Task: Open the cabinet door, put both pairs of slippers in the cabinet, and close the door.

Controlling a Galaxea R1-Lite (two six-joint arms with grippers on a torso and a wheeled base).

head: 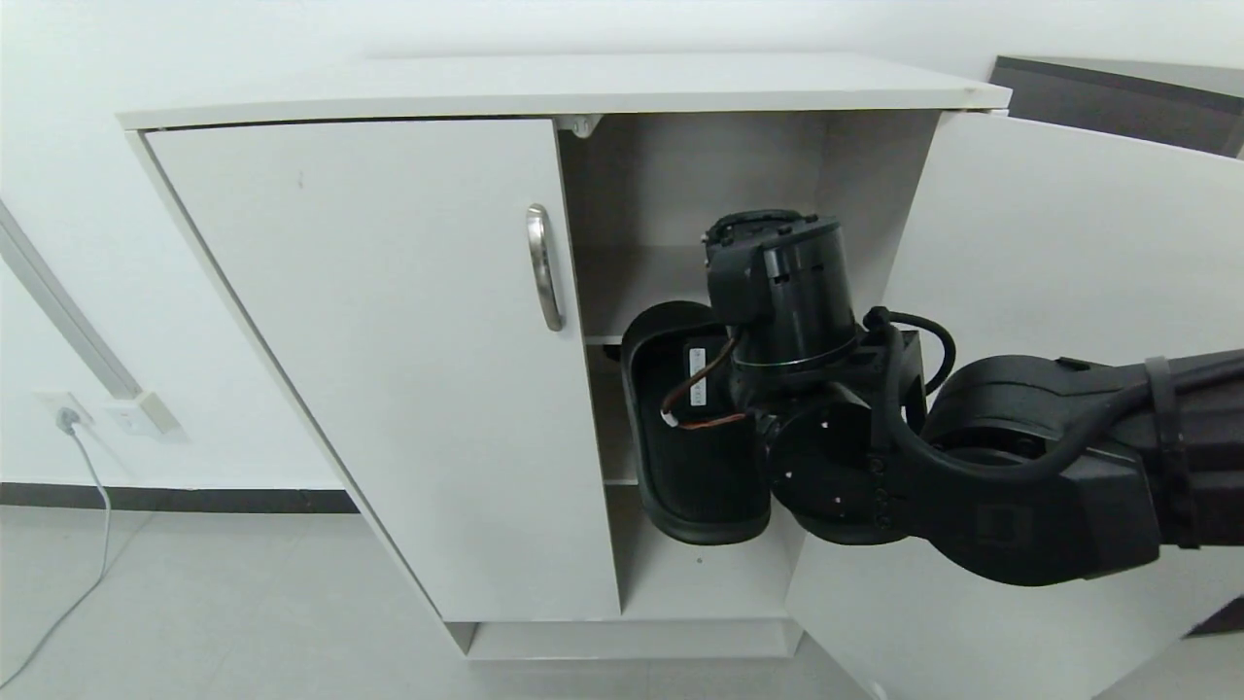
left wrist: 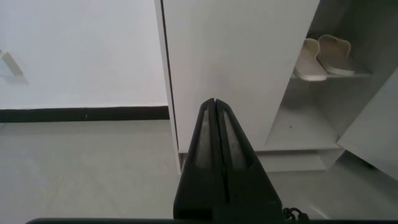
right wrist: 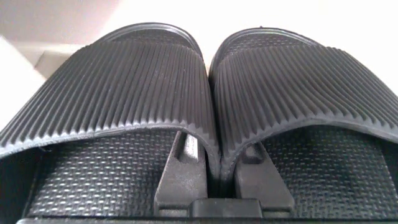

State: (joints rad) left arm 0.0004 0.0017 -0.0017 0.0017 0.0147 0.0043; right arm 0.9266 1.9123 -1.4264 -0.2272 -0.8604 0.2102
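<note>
Beige slippers (left wrist: 323,56) on shelf (left wrist: 336,76); right fingers (right wrist: 180,177) pinch black slippers (right wrist: 149,81).

left gripper (left wrist: 214,106) pinched closed, facing the white cabinet (left wrist: 239,68) (beige slippers (left wrist: 323,56) sitting on its shelf).

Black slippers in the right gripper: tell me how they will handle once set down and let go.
The black slippers look light and soft: their ribbed straps bow where the right gripper pinches them together, so they may spring apart on release. Textured rubbery surfaces suggest little sliding. Held roughly flat, they should not topple when freed.
</note>
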